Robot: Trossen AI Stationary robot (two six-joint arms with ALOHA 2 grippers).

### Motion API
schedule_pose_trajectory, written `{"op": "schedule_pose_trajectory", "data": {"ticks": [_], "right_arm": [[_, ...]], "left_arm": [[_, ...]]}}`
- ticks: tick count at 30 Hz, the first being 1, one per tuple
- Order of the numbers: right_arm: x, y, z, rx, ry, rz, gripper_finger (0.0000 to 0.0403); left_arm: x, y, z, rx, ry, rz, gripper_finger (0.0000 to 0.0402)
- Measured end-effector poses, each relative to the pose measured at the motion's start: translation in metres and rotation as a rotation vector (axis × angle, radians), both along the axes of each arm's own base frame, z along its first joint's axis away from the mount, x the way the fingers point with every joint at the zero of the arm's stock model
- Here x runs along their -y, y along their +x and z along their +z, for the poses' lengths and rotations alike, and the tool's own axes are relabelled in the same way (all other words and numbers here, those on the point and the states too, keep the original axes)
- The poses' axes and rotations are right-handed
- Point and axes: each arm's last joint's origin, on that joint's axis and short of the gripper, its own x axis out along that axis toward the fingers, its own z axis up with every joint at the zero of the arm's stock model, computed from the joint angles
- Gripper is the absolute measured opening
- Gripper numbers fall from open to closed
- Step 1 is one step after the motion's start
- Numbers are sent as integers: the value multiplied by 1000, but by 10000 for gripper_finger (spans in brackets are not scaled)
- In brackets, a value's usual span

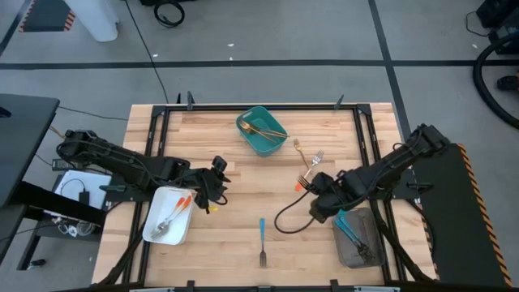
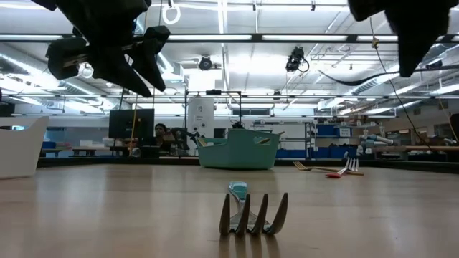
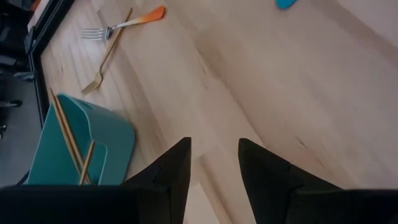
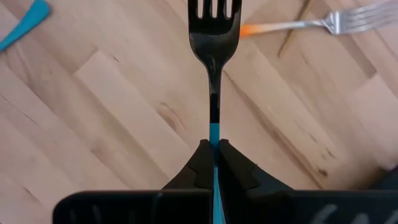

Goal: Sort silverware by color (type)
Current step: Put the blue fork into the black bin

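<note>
The right end effector [image 4: 213, 152] grips a blue-handled steel fork [image 4: 214, 37], ready for the grey tray [image 1: 349, 247]; the left end effector [image 3: 214, 155] waits, released.

Wood table [image 1: 235, 243]: teal bin [image 1: 261, 130], white tray [image 1: 168, 216], grey tray [image 1: 357, 239], loose forks [image 1: 262, 241].

Open-plan lab: ceiling strip lights [image 2: 215, 37], distant workbenches [image 2: 387, 147]

A pale wood tabletop [image 1: 243, 170] stands on grey floor [image 1: 284, 32] crossed by dark tape lines. Beyond it, long ceiling lights [image 2: 308, 37], shelves [image 2: 337, 136], and a seated person [image 2: 162, 133].
</note>
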Motion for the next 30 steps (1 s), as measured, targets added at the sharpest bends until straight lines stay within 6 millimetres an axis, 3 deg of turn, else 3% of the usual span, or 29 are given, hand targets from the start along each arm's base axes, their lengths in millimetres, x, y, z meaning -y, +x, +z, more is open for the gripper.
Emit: {"op": "schedule_pose_trajectory", "data": {"ticks": [30], "right_arm": [[-71,-64,2,65,52,-218,9]], "left_arm": [[-3,16,15,188,-165,-137,142]]}}
